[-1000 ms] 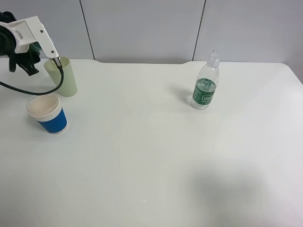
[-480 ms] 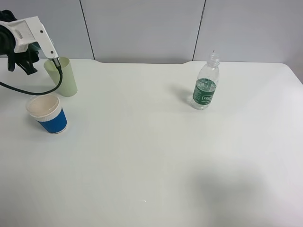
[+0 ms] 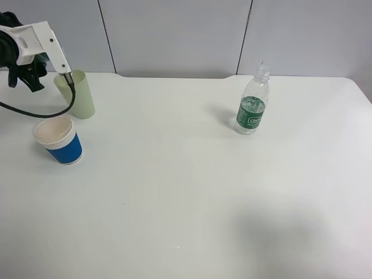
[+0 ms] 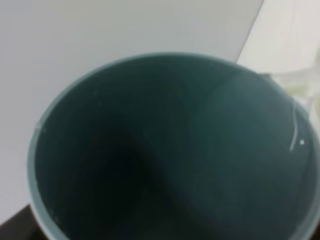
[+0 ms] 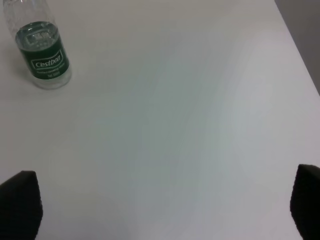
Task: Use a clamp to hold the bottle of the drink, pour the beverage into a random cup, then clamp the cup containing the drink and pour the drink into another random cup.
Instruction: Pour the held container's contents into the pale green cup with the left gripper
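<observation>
Bottle [image 3: 251,103] upright, cap up; teal cup [image 4: 170,150] mouth toward wrist camera.

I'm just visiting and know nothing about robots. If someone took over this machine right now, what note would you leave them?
Left tool: shut on the teal cup, beside the pale green cup.
Right tool: open, empty, above the table.
Bottle: upright on the table, partly full, not held.
Done: seemingly the pour from the bottle.
Left: tipping the teal cup into the pale green cup; its contents cannot be made out.
</observation>
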Controlling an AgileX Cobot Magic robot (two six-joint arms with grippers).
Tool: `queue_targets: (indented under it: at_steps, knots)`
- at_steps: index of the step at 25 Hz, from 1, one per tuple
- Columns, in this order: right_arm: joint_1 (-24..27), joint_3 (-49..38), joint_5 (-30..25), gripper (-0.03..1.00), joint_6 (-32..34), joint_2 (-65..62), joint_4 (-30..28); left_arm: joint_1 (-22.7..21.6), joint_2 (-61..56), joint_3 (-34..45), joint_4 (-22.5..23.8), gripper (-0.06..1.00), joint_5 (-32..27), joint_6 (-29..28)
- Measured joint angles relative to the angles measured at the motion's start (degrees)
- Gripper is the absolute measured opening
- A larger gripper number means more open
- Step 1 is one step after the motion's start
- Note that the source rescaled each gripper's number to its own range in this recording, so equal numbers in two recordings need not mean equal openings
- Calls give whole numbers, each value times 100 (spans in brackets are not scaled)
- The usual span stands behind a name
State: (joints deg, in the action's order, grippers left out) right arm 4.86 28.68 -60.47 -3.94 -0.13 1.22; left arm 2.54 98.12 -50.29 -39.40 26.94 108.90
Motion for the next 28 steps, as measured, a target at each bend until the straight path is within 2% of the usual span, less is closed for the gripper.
queue_targets:
  at_steps: [12, 28]
  knots:
    - [0, 0, 0, 100, 0, 0, 0, 0, 0, 0, 0, 0, 105, 112]
    - [0, 0, 0, 100, 0, 0, 0, 0, 0, 0, 16, 0, 302, 622]
